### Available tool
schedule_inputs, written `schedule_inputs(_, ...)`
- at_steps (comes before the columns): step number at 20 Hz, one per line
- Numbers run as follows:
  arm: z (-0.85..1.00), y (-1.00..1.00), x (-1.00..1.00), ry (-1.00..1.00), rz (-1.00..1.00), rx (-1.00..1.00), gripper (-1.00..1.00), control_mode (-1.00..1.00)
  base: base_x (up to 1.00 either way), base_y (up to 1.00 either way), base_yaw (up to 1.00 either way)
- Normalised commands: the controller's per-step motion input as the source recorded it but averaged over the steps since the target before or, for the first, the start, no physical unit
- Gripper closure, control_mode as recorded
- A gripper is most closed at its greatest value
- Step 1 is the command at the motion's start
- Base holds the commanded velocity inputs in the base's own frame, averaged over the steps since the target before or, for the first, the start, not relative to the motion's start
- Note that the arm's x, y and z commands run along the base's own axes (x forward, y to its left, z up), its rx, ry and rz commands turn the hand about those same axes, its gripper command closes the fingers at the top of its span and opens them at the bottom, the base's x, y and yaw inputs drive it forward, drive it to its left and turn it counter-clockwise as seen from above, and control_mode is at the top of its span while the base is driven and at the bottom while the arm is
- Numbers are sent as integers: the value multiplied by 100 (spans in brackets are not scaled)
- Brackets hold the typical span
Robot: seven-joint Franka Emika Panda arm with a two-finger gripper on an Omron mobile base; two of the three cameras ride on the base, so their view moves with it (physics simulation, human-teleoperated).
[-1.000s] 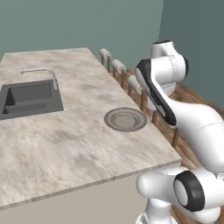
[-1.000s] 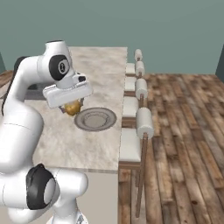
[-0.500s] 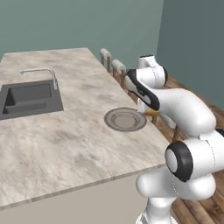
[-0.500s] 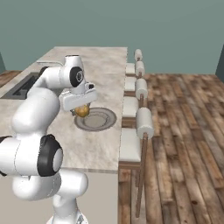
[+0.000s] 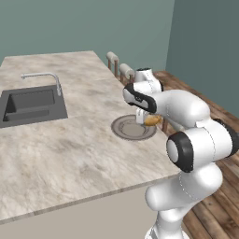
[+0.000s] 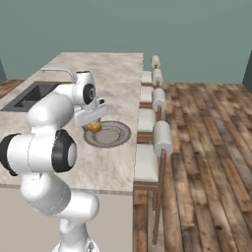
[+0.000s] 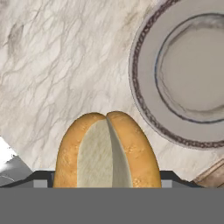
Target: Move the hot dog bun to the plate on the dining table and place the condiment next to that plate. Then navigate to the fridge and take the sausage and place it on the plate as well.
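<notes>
Now we count one hot dog bun [image 7: 107,151] grasped in our gripper [image 5: 148,120], one plate [image 7: 148,65], one sink [image 5: 30,105], four stools [image 6: 160,135] along one dining table [image 5: 60,149].

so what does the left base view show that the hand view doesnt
Left base view alone: the dark sink, the thin faucet, chair backs at the dining table's right edge, and the white arm reaching over the table. Hand view alone: the hot dog bun's pale split face up close and the patterned ring on the plate's rim. Both: the bun in the gripper, the plate, the marbled top.
</notes>
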Motion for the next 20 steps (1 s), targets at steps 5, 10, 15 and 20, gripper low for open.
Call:
schedule_inputs(5,-41,0,62,-8,18,3,100,-100,0,0,0)
schedule_inputs(10,-48,0,60,-5,12,3,100,-100,0,0,0)
schedule_inputs(15,-34,1,57,0,5,2,100,-100,0,0,0)
schedule_inputs(20,-30,1,59,0,1,0,100,-100,0,0,0)
